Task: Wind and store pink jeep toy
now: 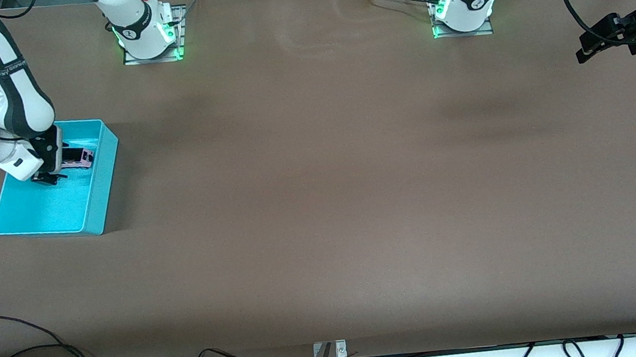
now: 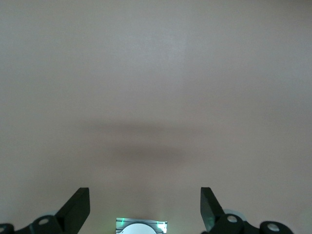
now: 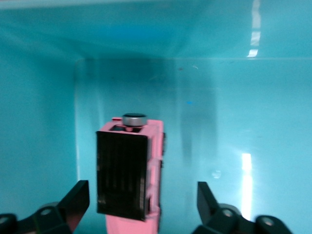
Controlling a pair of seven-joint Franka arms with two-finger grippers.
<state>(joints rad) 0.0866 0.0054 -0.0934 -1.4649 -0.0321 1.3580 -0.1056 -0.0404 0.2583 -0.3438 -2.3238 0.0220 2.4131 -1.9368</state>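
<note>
Brown table [image 1: 332, 200]: bare over most of its top.

Turquoise bin [image 1: 96, 196]: at the right arm's end of the table, holding the toy.

Left gripper [image 2: 145, 207]: waiting, raised over the bare table at the left arm's end; jaws spread wide, nothing between.

Right gripper [image 3: 143, 202]: lowered inside the bin over the toy; jaws apart, standing clear of the toy's sides, gripping nothing.

Pink jeep toy [image 1: 77, 157]: on the bin floor, black roof panel up, no finger touching.

Progress, judged: storing apparently done, toy released in the bin; winding not verifiable; only the right arm's exit left.
</note>
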